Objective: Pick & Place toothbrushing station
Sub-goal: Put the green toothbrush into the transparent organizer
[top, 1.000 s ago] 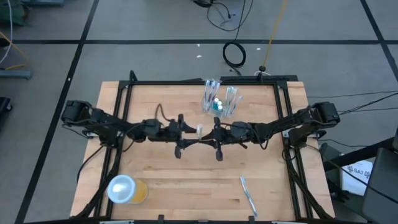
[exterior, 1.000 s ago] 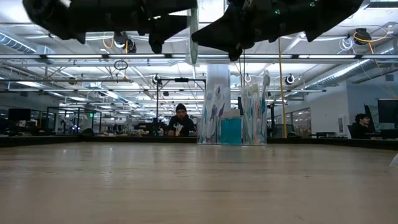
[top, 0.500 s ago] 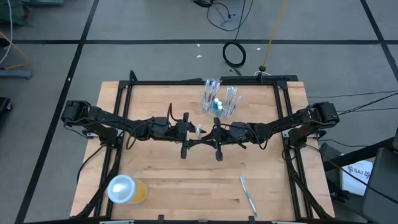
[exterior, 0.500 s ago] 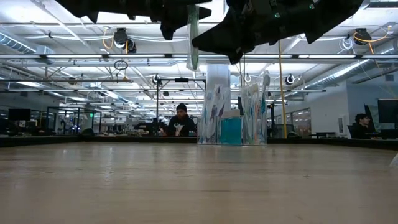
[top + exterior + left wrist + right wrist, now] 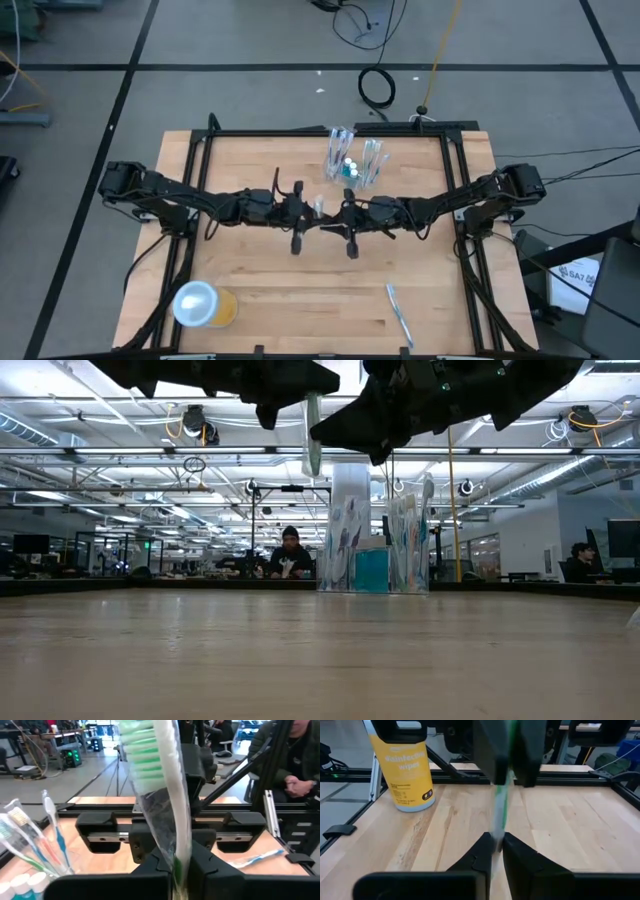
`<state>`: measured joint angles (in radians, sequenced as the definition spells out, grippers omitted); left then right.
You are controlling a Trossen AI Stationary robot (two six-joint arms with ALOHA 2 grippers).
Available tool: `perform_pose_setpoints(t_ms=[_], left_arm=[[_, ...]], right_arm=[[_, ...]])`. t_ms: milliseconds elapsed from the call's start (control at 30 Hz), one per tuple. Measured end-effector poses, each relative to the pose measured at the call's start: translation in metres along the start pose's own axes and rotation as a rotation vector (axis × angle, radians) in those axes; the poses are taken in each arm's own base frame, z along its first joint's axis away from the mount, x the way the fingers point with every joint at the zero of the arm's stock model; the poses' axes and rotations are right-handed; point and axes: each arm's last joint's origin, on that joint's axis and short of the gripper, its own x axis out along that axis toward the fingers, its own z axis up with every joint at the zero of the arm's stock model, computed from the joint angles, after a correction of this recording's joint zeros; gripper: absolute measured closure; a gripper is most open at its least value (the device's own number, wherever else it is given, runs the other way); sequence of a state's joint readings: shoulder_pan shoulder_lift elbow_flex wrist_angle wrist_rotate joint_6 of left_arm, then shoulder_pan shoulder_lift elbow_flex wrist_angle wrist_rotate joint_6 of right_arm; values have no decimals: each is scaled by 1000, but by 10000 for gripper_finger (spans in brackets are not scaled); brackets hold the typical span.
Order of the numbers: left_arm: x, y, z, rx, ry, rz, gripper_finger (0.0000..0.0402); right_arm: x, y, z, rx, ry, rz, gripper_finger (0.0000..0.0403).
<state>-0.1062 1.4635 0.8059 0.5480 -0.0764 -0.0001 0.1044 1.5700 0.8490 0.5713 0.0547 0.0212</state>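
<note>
A pale-green and white toothbrush stands upright above the table's middle, its green bristle head up and its lower end well clear of the wood. My left gripper and my right gripper meet at it from opposite sides, both shut on it. At the far middle, clear cups hold several toothbrushes, with teal white-capped tubes standing between them on the table. My left gripper pinches the toothbrush's handle between its two fingers, below the bristle head. The fingers come level from the table's left and lie across the handle. The brush stands upright, lifted clear. My right gripper pinches the handle between its two fingers, lower down than the left gripper's hold. Its fingers come level from the table's right, across the handle. The part below the fingers is hidden by them.
A yellow wipes canister with a white lid stands at the near left. One loose toothbrush lies flat at the near right. Black frame rails run along the table's sides. Bare wood lies under the grippers.
My left gripper has gone toward the table's right, tipping toward level, to the toothbrush that my right gripper holds, and has shut on its handle. The toothbrush has stayed upright in the same place.
</note>
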Motion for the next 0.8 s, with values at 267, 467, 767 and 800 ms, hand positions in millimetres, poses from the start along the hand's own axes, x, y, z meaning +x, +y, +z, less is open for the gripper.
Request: perform_pose_setpoints(t_ms=[267, 467, 767, 800], left_arm=[[0, 1, -3, 13, 35, 36, 389], [-1, 9, -3, 12, 30, 266, 381], [-2, 46, 6, -9, -78, 508, 385], [-2, 52, 8, -11, -95, 525, 388]], right_arm=[[0, -1, -5, -11, 49, -46, 312], [-16, -4, -6, -89, 191, -252, 277], [-62, 4, 2, 70, 309, -312, 278], [-65, 5, 1, 96, 303, -311, 280]])
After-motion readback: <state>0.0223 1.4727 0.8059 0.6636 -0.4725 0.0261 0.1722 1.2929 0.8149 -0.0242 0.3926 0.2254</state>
